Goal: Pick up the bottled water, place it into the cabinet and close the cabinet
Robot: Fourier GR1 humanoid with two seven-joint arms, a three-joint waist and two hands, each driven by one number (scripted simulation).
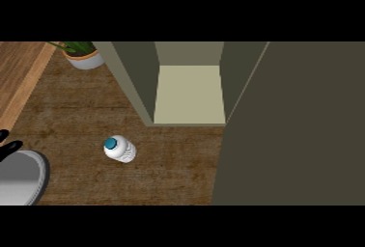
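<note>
While the bottled water (pixel 119 148) stands untouched on the counter (pixel 85 111) before the open cabinet (pixel 189 91), nothing is done yet, and only the left hand (pixel 8 144) shows, its grip unreadable.

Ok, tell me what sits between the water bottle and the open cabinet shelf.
Nothing visible does. The water bottle stands upright on bare counter, just below and left of the cabinet opening. The shelf shows nothing on it, and the open door swings off to the right of that path.
</note>
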